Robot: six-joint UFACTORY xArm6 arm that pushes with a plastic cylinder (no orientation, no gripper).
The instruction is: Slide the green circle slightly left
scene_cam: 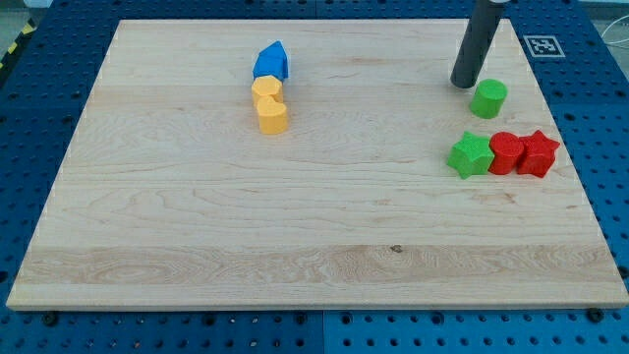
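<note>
The green circle (pixel 488 98) is a short green cylinder standing near the view's upper right of the wooden board (pixel 197 236). My tip (pixel 464 85) rests on the board just left of it and slightly above, a small gap apart. The dark rod rises from there to the view's top edge.
Below the green circle, a green star (pixel 471 155), a red cylinder (pixel 506 152) and a red star (pixel 537 153) sit in a touching row. At the upper middle, a blue block (pixel 271 62) tops two yellow blocks (pixel 266 91) (pixel 272 115). A marker tag (pixel 542 45) lies beyond the board's top right corner.
</note>
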